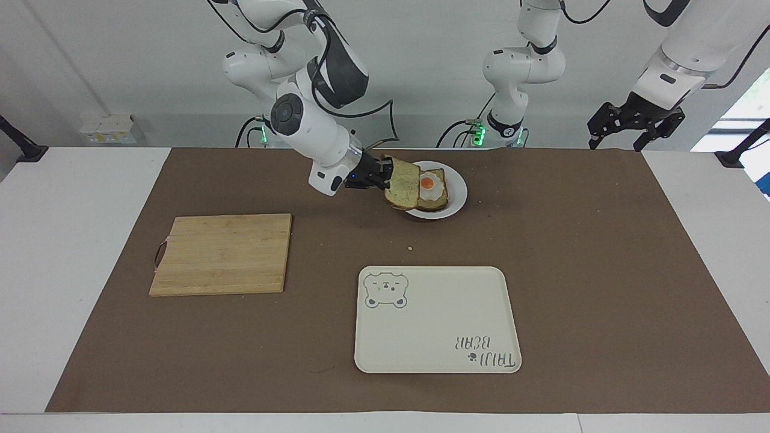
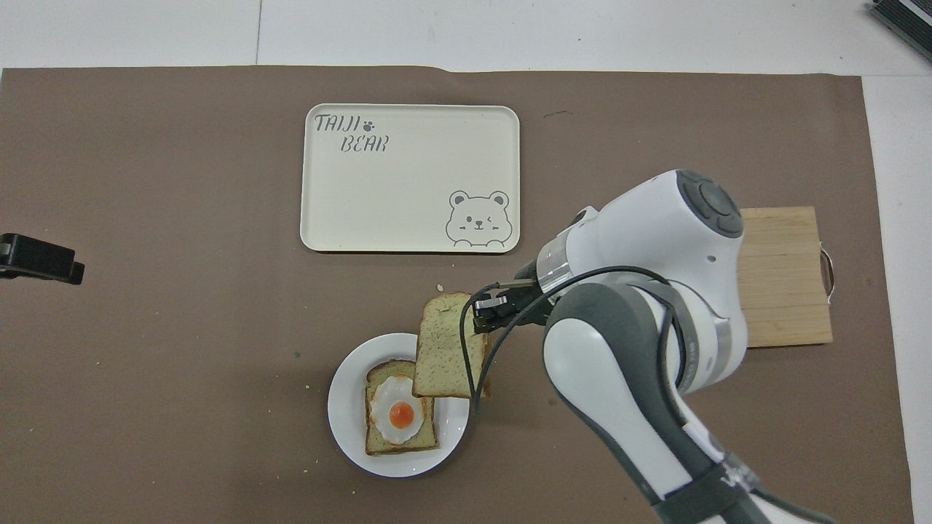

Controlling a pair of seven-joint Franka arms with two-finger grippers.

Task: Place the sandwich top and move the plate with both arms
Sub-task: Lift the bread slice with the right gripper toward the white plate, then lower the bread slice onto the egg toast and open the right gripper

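**Top slice at plate edge — misplacement risk**

Facing view: my right gripper (image 1: 380, 174) pinches the pale brown-crusted sandwich top (image 1: 403, 190) by one edge, tilted over the rim of the small round white plate (image 1: 458, 190). Letting go here could leave it half off the egg-topped toast slice (image 1: 430, 191). My left gripper (image 1: 631, 123) waits, fingers apparently spread.

Overhead view: the slice overlaps only the toast's corner; open brown mat (image 2: 182, 364) surrounds the plate, and the cream bear-printed tray (image 2: 408, 182) lies well apart.

Pale speckled sandwich top (image 1: 402, 187), white plate (image 1: 458, 191)
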